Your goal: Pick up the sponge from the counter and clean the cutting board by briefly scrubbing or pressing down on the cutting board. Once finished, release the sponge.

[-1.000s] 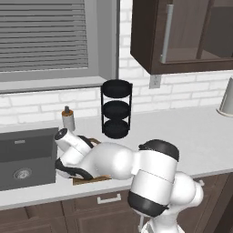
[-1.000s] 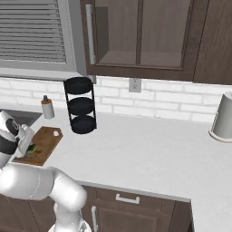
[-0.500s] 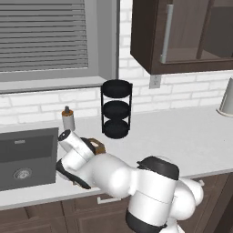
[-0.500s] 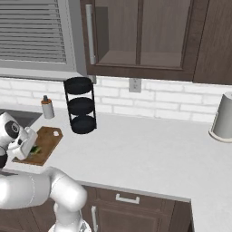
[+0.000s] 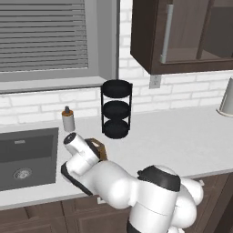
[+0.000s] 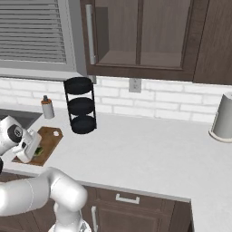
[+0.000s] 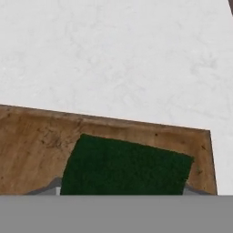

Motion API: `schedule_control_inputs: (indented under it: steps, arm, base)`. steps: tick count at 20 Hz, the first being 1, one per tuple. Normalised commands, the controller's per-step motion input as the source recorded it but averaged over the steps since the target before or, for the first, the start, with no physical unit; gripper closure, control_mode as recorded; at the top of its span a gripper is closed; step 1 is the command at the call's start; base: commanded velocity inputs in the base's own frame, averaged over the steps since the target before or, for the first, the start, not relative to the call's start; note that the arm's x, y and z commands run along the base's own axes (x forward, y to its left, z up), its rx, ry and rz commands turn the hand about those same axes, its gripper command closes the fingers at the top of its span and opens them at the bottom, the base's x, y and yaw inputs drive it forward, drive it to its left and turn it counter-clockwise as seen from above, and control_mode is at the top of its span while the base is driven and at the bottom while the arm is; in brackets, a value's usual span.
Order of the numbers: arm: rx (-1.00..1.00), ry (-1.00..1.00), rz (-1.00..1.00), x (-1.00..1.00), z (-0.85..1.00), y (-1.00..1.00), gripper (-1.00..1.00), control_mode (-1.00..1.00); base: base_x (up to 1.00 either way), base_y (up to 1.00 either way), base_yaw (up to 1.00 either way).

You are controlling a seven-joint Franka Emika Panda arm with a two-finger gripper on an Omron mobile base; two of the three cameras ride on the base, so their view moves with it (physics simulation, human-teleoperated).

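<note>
Sponge lying dark-green face up on the cutting board, near the board's edge toward the bare counter. Gripper set directly over the sponge, with grey fingertips just showing at either side; clamped on it or merely straddling it: cannot tell. Against the frames of a second ago, hand pulled back slightly toward the counter's front edge, still low over the board.

Right base view: board with white-rimmed handle slot visible, green sliver of sponge beside the hand. Left base view: only a corner of the board, wrist covering the rest.

Black three-tier rack behind the board, small bottle by the sink, pale paper towel roll well apart at far right.
</note>
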Motion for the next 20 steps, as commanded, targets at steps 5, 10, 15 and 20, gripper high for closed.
schedule_control_inputs:
  steps: [5,10,15,20]
  arm:
    - [0.00,0.00,0.00,0.01,-0.28,-0.69,1.00,-1.00]
    - [-0.04,-0.05,0.00,0.22,-0.30,-0.37,1.00,-1.00]
    - [-0.01,-0.10,0.00,0.25,-0.26,-0.47,1.00,-1.00]
    - [0.00,-0.03,0.00,0.42,-0.25,-0.52,1.00,-1.00]
  base:
    - [0.00,0.00,0.00]
    - [0.00,0.00,0.00]
    - [0.00,0.00,0.00]
    - [0.00,0.00,0.00]
